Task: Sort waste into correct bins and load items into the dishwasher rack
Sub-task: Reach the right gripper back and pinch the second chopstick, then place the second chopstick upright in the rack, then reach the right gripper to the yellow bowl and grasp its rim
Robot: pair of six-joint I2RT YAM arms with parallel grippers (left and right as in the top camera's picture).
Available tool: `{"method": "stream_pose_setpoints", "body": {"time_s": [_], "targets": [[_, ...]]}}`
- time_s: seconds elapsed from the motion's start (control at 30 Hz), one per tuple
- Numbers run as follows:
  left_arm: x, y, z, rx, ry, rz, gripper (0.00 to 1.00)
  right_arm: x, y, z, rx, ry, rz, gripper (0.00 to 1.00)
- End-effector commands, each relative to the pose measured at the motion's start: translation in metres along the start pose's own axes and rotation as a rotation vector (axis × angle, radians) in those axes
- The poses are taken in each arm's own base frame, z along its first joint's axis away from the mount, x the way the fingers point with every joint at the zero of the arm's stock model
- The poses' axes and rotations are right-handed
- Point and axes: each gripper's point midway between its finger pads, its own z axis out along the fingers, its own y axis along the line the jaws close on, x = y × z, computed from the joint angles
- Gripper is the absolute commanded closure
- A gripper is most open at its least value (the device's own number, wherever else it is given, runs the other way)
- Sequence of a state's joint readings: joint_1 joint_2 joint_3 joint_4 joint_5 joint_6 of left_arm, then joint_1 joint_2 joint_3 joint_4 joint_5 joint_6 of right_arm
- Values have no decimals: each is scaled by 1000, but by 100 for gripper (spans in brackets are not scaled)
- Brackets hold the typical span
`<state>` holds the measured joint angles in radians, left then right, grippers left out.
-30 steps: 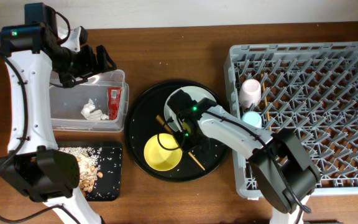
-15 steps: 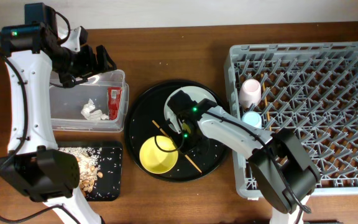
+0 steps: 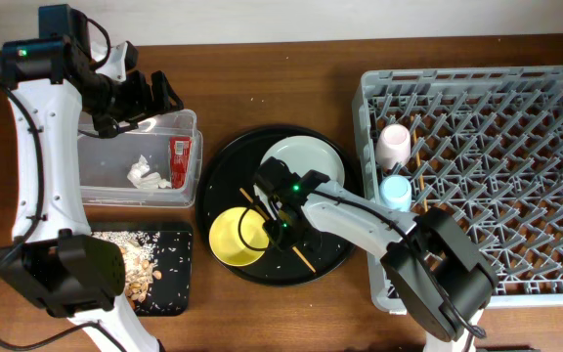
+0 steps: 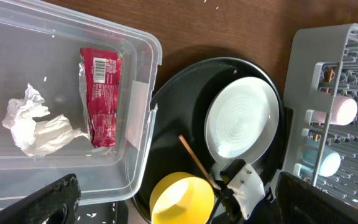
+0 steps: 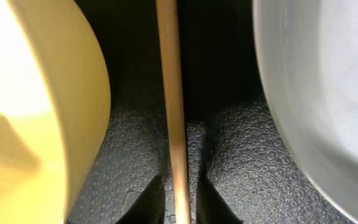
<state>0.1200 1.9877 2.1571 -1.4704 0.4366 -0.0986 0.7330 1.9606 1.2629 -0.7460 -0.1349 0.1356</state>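
Observation:
On the round black tray (image 3: 225, 176), my right gripper (image 3: 285, 221) is down over a wooden chopstick (image 5: 173, 106) and closing on it. One dark finger (image 5: 149, 200) stands on each side of the stick. The yellow bowl (image 3: 231, 238) sits just to its left and the grey-blue plate (image 3: 309, 159) just behind it. My left gripper (image 3: 151, 93) hovers open over the back of the clear tub (image 3: 99, 192). The tub holds a white tissue (image 4: 33, 127) and a red wrapper (image 4: 98, 93). A pink-lined cup (image 3: 394, 145) and a blue cup (image 3: 395, 191) stand in the grey rack (image 3: 497, 147).
The flat black tray (image 3: 179, 284) at the front left holds beige scraps and rice grains. A thin wooden stick (image 3: 420, 182) stands in the rack beside the cups. Bare brown table lies behind the round tray and between it and the tub.
My right gripper slid left along the round tray, nudging the yellow bowl leftward, and its jaws narrowed onto the chopstick. The left arm has not moved.

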Motion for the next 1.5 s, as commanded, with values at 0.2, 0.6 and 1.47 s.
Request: {"method": "stream_pose_setpoints", "body": {"time_s": [0.2, 0.6, 1.47], "targets": [[0, 0, -4, 0, -9, 3, 0, -16, 3, -24, 18, -39, -8, 96], [0, 0, -4, 0, -9, 3, 0, -49, -111, -173, 388, -106, 151, 96], [0, 0, -4, 0, -9, 3, 0, 44, -310, -195, 393, -61, 589, 49]]}}
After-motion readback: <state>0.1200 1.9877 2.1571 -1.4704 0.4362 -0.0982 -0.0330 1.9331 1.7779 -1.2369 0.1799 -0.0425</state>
